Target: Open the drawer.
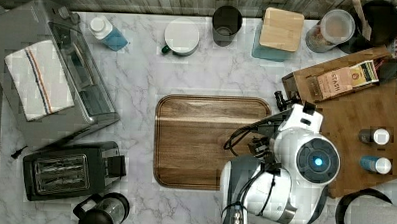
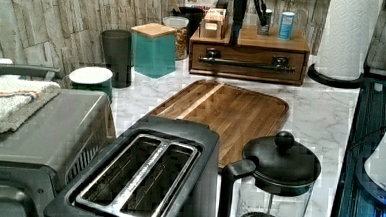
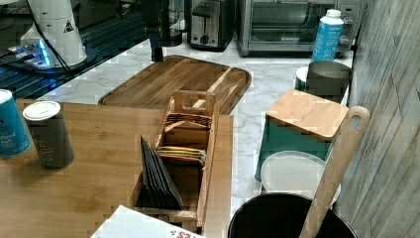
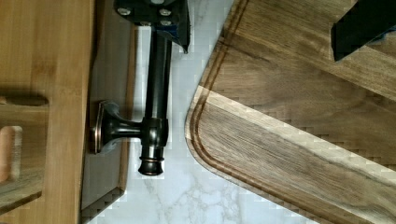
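The gripper (image 4: 252,21) hangs wide open over the handle (image 4: 156,93), one finger beside the bar, the other over the cutting board (image 4: 299,140), holding nothing. Just beyond the board, the drawer (image 2: 248,61) looks shut; next comes closing on the bar and pulling toward the board.

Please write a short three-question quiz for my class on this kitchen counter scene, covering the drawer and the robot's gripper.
1. True or false: the drawer is pulled fully out of its box.
2. What lies on the marble counter in front of the drawer's black bar handle? A) a frying pan B) a wooden cutting board C) a laptop
3. Fill in: the gripper fingers stand ____ (open/shut).

Key: 1 false, it sits shut in the left view; 2 B; 3 open.
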### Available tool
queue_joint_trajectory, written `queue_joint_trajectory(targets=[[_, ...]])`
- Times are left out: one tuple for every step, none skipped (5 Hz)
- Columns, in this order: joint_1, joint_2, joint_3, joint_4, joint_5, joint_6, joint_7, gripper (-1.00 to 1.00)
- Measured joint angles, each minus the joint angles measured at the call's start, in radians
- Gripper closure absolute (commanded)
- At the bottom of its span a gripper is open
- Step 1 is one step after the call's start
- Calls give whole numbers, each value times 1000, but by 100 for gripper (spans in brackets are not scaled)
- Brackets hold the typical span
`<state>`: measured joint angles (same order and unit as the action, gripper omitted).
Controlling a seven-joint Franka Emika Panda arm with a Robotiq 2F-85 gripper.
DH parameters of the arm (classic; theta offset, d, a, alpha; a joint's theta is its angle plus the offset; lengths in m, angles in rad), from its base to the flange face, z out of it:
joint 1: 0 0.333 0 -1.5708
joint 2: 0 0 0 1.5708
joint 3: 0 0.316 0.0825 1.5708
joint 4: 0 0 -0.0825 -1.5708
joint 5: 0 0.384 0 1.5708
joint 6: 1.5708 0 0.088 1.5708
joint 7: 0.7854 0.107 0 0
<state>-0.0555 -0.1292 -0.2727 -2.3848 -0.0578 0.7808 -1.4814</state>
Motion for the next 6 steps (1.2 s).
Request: queue_joint_trajectory(targets=[[-16, 1, -4, -6, 0, 66, -29, -100], [-32, 6, -8, -6, 0, 92, -64, -100], [-40, 26, -24, -16, 0, 119, -99, -100], [-43, 37, -57, -43, -3, 179, -102, -100], [-48, 37, -91, -63, -4, 196, -102, -100], [-57, 40, -107, -84, -3, 214, -102, -100]])
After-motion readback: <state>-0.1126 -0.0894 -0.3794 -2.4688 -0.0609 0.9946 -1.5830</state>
